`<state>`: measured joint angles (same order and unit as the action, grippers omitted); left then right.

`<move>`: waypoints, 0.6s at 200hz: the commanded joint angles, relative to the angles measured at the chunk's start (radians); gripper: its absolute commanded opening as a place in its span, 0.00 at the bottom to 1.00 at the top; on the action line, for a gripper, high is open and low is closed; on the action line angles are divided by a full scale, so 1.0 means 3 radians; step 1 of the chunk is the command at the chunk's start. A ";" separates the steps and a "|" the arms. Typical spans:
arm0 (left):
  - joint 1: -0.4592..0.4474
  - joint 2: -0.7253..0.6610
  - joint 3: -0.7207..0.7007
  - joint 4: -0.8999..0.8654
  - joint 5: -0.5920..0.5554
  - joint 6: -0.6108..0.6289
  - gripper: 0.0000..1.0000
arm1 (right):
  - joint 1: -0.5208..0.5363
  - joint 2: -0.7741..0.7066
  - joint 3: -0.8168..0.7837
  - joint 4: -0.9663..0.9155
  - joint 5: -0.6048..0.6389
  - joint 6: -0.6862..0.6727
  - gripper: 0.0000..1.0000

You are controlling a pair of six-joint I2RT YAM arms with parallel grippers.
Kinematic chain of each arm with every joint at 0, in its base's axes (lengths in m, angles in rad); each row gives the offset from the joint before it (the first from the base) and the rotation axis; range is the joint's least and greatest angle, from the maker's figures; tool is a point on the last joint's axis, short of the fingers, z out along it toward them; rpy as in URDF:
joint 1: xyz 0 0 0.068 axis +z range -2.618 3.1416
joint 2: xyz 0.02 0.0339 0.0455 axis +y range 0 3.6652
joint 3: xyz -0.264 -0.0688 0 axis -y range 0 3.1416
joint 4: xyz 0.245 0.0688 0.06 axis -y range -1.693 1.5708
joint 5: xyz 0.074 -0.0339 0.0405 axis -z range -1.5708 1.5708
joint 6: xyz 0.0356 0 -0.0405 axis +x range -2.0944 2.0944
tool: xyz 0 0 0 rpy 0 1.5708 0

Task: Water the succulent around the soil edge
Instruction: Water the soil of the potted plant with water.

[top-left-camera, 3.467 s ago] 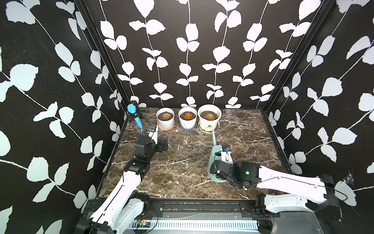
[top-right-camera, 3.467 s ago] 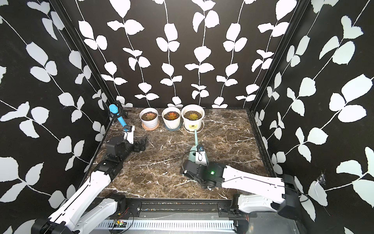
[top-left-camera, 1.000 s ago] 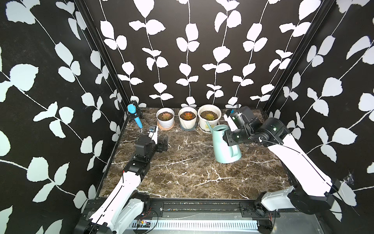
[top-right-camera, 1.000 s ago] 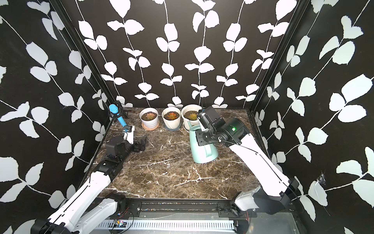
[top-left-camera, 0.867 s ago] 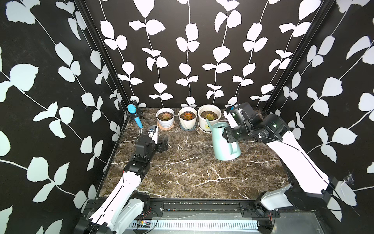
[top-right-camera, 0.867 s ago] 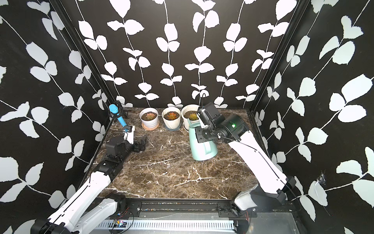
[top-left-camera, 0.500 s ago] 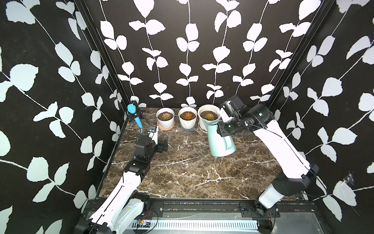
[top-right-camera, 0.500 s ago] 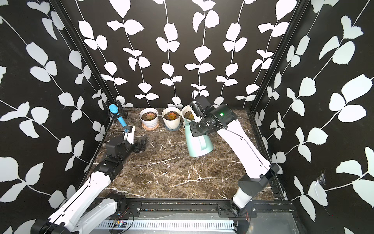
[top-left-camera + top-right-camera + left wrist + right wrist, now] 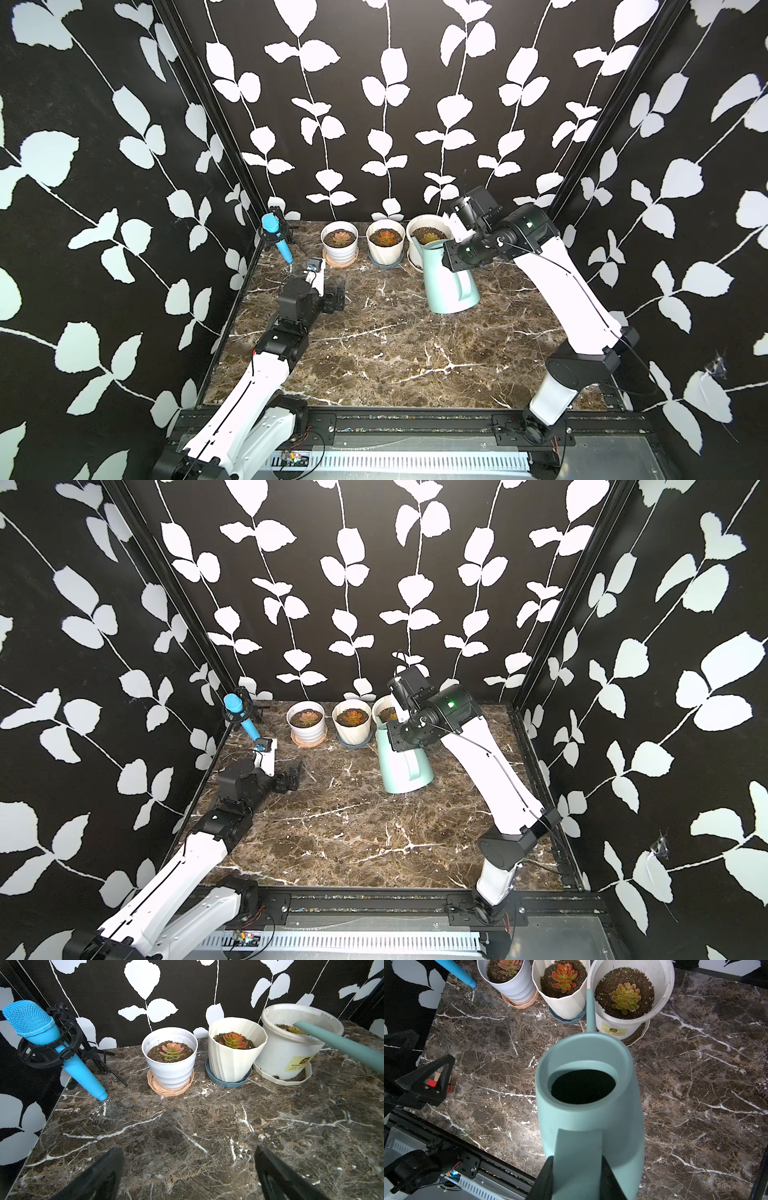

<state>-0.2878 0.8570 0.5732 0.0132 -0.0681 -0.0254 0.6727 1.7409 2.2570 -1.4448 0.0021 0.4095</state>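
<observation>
The white-and-black left arm [image 9: 257, 382] is stretched low from 7 o'clock toward 12. Its black left gripper [image 9: 340, 296] is held with jaws spread wide and empty. The white-and-black right arm [image 9: 575, 299] is raised from 5 o'clock, elbow bent, wrist turned toward 9. The black right gripper [image 9: 576, 1160] is clamped on the flat handle of a pale teal plastic watering can [image 9: 591, 1122].

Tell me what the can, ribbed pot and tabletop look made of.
Can: likely moulded plastic, matte teal; even colour, dull sheen, no seams showing.
Ribbed pot: probably plastic, satin cream; thin rim, crisp moulded facets. Glazed ceramic is not ruled out.
Tabletop: brown marble look with white veins, slight gloss; real stone or printed laminate, cannot tell.
</observation>
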 commanded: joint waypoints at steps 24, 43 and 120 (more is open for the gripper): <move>-0.0026 -0.0056 -0.0052 0.0069 -0.0002 0.0040 0.99 | -0.0069 0.0108 0.0332 -0.0055 -0.0011 -0.0051 0.00; -0.0032 -0.0075 -0.0050 0.0057 -0.0011 0.0047 0.99 | -0.0102 0.0215 0.0480 -0.0110 -0.0044 -0.0066 0.00; -0.0041 -0.0071 -0.0057 0.0063 -0.0025 0.0055 0.99 | -0.0165 0.0481 0.0786 -0.0282 -0.0086 -0.0107 0.00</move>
<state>-0.2958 0.8539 0.5728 0.0128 -0.0685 -0.0216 0.6334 1.8919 2.4416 -1.5303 -0.0219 0.3882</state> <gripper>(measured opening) 0.989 0.282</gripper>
